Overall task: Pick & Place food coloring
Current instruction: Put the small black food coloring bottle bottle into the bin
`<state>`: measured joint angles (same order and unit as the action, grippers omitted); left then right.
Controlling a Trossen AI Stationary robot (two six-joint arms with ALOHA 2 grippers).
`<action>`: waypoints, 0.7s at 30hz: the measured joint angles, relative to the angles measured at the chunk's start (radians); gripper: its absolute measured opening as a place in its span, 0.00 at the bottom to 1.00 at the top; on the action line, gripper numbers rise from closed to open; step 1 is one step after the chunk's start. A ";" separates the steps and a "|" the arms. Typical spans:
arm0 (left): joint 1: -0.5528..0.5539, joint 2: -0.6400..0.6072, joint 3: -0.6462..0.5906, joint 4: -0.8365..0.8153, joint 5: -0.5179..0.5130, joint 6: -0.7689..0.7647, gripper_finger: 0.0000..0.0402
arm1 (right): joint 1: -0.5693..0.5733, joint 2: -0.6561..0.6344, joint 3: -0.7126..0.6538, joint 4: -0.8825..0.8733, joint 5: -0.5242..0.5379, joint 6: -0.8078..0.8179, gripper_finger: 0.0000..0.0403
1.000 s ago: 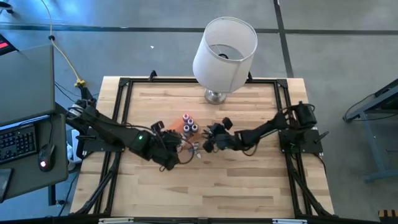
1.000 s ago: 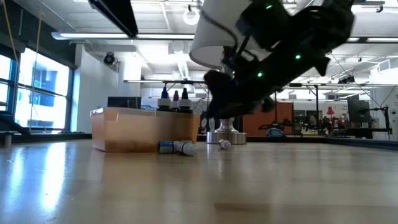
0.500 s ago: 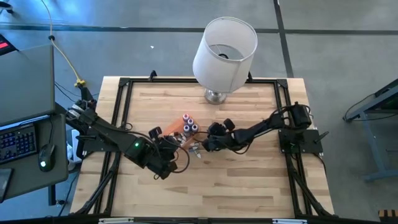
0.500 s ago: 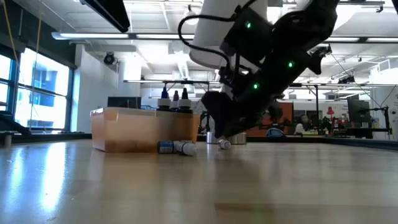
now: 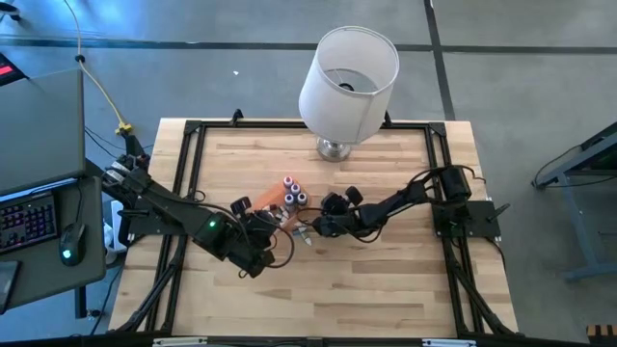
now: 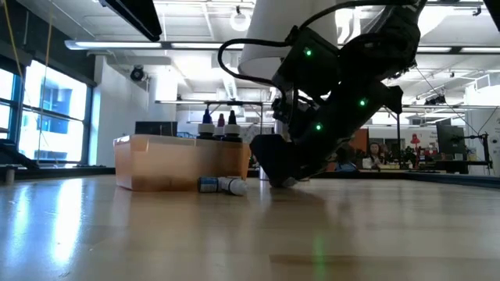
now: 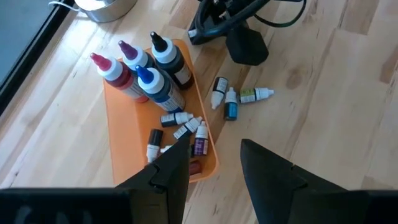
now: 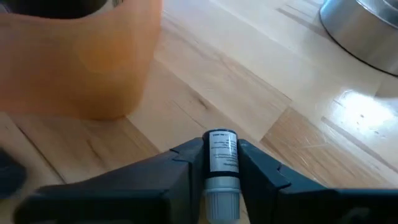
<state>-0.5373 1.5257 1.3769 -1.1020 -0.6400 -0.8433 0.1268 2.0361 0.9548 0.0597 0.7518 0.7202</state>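
Bottle pick-up beside the orange tray (image 7: 127,152).

From the left, we see the left gripper (image 7: 214,163) hovering with jaws apart and empty above the tray, which holds tall bottles (image 7: 146,71) and small food coloring (image 7: 176,118) — three more bottles (image 7: 231,99) lie on the table (image 5: 386,280) just beside it. The right gripper (image 8: 221,163) is low at the table, fingers clasping one bottle (image 8: 221,155).

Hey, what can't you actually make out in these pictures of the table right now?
- Small white dropper bottle gripped by the right gripper: cap cut off by the right wrist view's edge; label print too small.
- Low view: the dark right arm hides that bottle.
- Left wrist view: the open left gripper covers part of the orange plastic tray.
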 joint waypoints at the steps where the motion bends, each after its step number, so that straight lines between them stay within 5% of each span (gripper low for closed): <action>1: 0.000 0.000 0.000 0.000 0.001 0.000 0.35 | 0.000 0.000 0.000 0.001 0.000 0.000 0.17; 12: 0.000 0.000 0.000 0.002 0.000 0.000 0.35 | 0.097 -0.134 -0.010 -0.035 -0.140 -0.071 0.20; 21: 0.000 0.000 0.000 0.020 -0.008 0.000 0.35 | 0.231 -0.197 -0.004 0.290 -0.309 -0.224 0.16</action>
<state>-0.5373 1.5257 1.3766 -1.0819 -0.6476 -0.8433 0.3579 1.8392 0.9506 0.3496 0.4433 0.4958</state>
